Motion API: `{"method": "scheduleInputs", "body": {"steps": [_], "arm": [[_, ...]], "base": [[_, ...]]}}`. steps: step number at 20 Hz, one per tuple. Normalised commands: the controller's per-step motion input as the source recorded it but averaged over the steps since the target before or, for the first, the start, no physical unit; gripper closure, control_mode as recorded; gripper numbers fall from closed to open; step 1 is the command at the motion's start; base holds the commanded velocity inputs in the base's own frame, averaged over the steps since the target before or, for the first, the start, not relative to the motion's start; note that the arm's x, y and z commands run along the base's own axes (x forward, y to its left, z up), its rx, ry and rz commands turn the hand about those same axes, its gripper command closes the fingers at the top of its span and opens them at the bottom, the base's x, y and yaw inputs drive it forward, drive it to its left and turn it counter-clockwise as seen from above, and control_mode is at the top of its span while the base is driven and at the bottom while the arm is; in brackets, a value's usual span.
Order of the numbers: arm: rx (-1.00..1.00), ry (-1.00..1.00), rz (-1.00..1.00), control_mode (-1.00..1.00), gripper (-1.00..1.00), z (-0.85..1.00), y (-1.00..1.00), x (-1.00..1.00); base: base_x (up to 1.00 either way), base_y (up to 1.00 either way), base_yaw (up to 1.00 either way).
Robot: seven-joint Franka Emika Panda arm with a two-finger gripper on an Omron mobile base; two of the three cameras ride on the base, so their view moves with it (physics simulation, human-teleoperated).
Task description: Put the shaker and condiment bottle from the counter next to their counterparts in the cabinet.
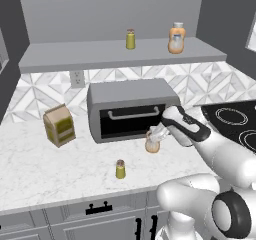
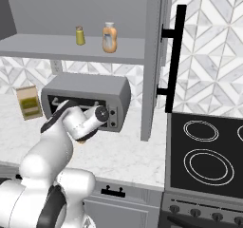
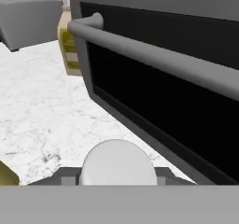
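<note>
**Claw closed on the counter bottle**

While the arm reaches low in front of the toaster oven point(image 1: 131, 109), its gripper point(image 1: 156, 133) sits at the top of the condiment bottle point(image 1: 152, 143), which stands on the counter point(image 1: 60, 169) just before the oven's dark glass door. Seen from the hand, the bottle's whitish cap rises between the two dark finger tips, and the jaws stand narrow, pressed in from either side, so the claw grips the bottle near its cap. In the left base view the orange body shows below the white hand, with its base still on the marble.

Nearer the counter's front edge, apart from the bottle, stands the shaker point(image 1: 120, 169), upright and free of the claw. Left of the oven a tan carton point(image 1: 59, 124) with a green label stands at an angle.

Above, in the cabinet point(image 1: 120, 54), the counterparts stand upright on the grey shelf: the second shaker point(image 1: 130, 39) near the middle and the second orange bottle point(image 1: 176, 38) to its right, well apart from each other. A black cooktop point(image 2: 209, 156) lies to the right of the counter.
</note>
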Motion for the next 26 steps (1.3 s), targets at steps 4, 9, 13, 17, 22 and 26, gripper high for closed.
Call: {"method": "scheduleInputs", "body": {"steps": [4, 9, 13, 17, 22, 26], "arm": [[0.0, -0.14, -0.13, -1.0, 1.0, 0.54, 0.01, 0.0], [0.0, -0.03, -0.16, -1.0, 1.0, 0.55, 0.0, 0.0], [0.0, -0.03, -0.17, -1.0, 1.0, 0.63, 0.0, 0.0], [0.0, -0.04, -0.18, -1.0, 1.0, 0.7, -0.14, 0.0], [0.01, -0.05, -0.17, -1.0, 1.0, 0.7, -0.18, -0.04], [0.0, 0.0, -0.18, -1.0, 1.0, 0.56, -0.26, -0.17]], "base": [[0.0, 0.0, 0.0], [0.0, 0.0, 0.0], [0.0, 0.0, 0.0], [0.0, 0.0, 0.0], [0.0, 0.0, 0.0], [0.0, 0.0, 0.0]]}}
